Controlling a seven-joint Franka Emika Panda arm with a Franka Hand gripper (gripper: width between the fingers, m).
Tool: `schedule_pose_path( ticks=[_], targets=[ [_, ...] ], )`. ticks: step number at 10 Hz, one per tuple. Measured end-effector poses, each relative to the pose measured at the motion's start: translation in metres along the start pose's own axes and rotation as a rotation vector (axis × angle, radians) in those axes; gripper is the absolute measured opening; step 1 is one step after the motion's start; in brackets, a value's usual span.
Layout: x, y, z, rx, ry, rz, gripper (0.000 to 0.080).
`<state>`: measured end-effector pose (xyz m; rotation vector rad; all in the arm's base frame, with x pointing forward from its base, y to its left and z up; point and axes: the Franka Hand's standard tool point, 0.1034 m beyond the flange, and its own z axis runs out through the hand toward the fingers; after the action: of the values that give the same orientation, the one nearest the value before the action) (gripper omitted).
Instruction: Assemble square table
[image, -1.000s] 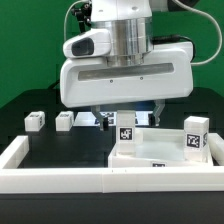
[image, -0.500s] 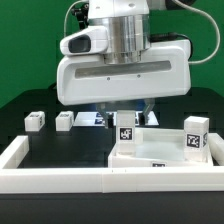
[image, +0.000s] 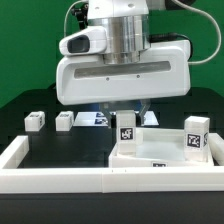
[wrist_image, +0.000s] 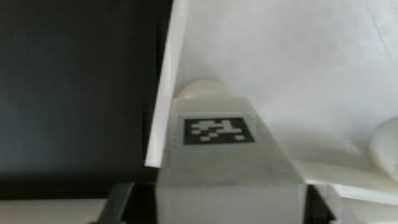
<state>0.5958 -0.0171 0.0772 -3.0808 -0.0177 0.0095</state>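
Observation:
The white square tabletop (image: 160, 152) lies at the exterior view's right, against the front rail. My gripper (image: 125, 116) hangs over its near left corner, shut on a white leg block (image: 126, 131) that stands upright on that corner. In the wrist view the tagged leg (wrist_image: 217, 140) fills the gap between my fingers (wrist_image: 125, 203), with the tabletop (wrist_image: 311, 70) beneath. A second leg (image: 196, 135) stands on the tabletop's right corner. Two more legs (image: 35, 120) (image: 65, 120) rest on the black surface at the left.
The marker board (image: 94, 118) lies behind the gripper. A long white rail (image: 60, 181) borders the black surface at the front and turns up the left side. The arm's wide body hides the middle of the scene.
The arm's body has shifted very slightly. The held leg stays on the same corner of the tabletop. The other parts have not moved.

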Motion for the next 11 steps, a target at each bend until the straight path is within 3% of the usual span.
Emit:
schedule_pose_path(
  ticks=[4,11],
  targets=[
    [0.0,-0.001,0.0,0.005,0.0,0.233,0.0291],
    [0.007,-0.017,0.002,0.027,0.033,0.905,0.0291]
  ],
)
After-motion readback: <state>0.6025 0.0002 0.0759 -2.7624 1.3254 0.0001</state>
